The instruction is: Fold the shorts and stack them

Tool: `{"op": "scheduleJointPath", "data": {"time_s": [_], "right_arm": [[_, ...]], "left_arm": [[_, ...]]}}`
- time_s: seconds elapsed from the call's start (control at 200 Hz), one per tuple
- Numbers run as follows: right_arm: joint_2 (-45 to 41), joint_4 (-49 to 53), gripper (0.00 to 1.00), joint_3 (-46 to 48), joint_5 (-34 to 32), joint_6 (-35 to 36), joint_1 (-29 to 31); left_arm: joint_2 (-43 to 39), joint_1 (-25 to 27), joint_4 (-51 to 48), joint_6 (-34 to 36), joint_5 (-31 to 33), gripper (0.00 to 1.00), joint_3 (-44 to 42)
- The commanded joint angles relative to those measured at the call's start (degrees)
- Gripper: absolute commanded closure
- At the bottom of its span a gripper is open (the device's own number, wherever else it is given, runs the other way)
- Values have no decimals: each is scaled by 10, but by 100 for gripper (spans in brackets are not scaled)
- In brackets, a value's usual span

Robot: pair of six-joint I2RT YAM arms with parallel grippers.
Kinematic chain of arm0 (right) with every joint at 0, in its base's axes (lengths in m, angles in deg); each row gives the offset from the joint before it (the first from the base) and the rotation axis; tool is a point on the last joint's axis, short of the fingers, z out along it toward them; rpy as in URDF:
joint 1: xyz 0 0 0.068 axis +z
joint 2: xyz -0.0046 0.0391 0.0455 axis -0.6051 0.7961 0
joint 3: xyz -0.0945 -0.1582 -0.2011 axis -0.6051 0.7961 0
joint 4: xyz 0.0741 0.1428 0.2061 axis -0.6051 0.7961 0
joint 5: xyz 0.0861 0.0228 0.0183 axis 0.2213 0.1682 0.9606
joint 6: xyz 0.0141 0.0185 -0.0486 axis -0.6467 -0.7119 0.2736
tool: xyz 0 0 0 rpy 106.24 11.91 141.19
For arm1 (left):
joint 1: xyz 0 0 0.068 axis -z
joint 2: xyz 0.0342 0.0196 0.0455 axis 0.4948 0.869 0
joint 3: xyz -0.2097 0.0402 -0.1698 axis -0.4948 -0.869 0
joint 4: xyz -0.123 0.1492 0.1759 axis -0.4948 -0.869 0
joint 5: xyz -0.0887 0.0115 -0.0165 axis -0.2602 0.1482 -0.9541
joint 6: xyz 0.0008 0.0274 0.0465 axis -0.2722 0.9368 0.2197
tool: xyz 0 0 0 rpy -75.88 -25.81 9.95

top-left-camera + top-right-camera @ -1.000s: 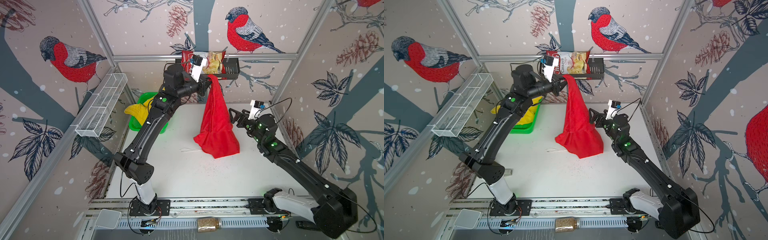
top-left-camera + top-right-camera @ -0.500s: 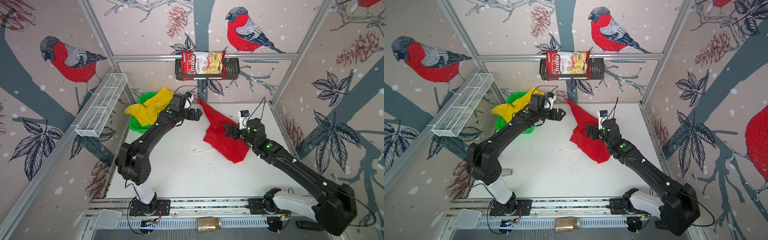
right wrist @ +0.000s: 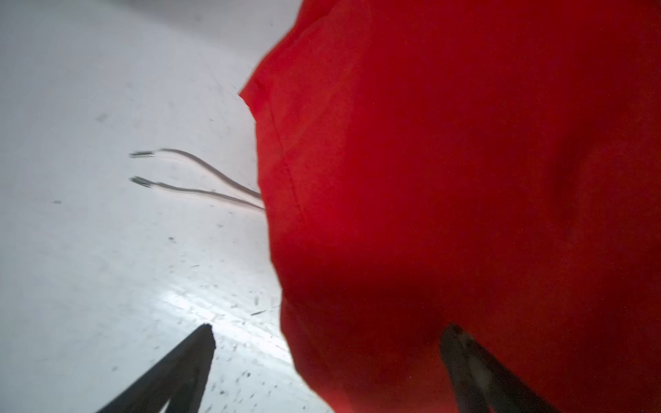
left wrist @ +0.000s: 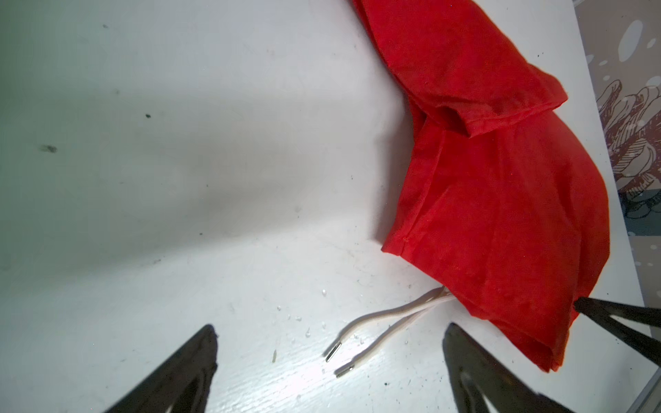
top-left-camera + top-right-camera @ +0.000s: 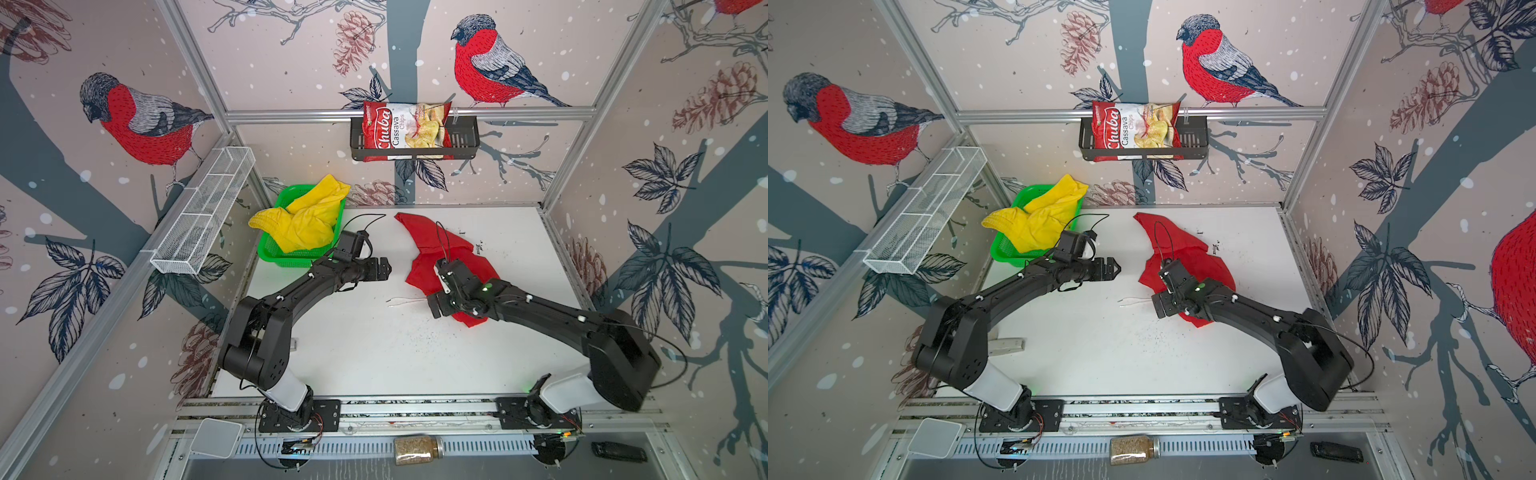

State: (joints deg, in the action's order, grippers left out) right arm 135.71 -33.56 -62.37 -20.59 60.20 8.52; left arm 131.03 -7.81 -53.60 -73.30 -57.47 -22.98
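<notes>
The red shorts [image 5: 440,249] [image 5: 1183,253] lie crumpled on the white table, right of centre, with their pale drawstring [image 5: 405,300] [image 4: 386,318] [image 3: 200,178] trailing toward the middle. My left gripper [image 5: 386,268] [image 4: 331,336] hovers open to their left, holding nothing; the drawstring tips lie on the table below it. My right gripper [image 5: 435,309] [image 3: 331,330] is open at the near edge of the red shorts [image 3: 465,178], with nothing between its fingers. The yellow shorts [image 5: 307,220] [image 5: 1038,220] are heaped in the green basket.
The green mesh basket [image 5: 291,255] stands at the back left corner of the table. A black rack [image 5: 465,141] with a chips bag hangs on the back wall, and a white wire rack [image 5: 203,212] on the left wall. A jar [image 5: 417,449] lies by the front rail.
My left gripper, which held the red shorts high near the black rack, opened and came down to the left. The shorts dropped flat onto the table. My right gripper moved to their near edge.
</notes>
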Motion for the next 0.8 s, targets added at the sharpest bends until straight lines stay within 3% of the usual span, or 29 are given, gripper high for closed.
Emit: {"op": "scheduleJointPath", "data": {"time_s": [0.0,0.08,0.285,0.36,0.495,0.57,0.665,0.795], "right_arm": [[33,13,0,-15,-94,20,8],[54,-2,2,-22,-119,23,8],[70,-28,37,-32,-141,28,2],[55,-37,48,-33,-141,26,0],[16,-55,80,-26,-133,22,-7],[-9,-57,91,-28,-131,23,-11],[-49,-56,98,-46,-99,44,-12],[-103,-52,99,-95,-38,65,-14]], "left_arm": [[-14,-2,52,-27,-11,3,-15],[-21,-2,57,-31,-11,3,-25],[-28,-3,55,-28,-12,3,-26],[-28,-3,51,-24,-12,3,-22],[-32,-3,50,-20,-10,3,-22],[-34,-3,49,-16,-10,3,-22],[-41,-3,46,-6,-11,3,-24],[-59,-3,42,11,-5,3,-25]]}}
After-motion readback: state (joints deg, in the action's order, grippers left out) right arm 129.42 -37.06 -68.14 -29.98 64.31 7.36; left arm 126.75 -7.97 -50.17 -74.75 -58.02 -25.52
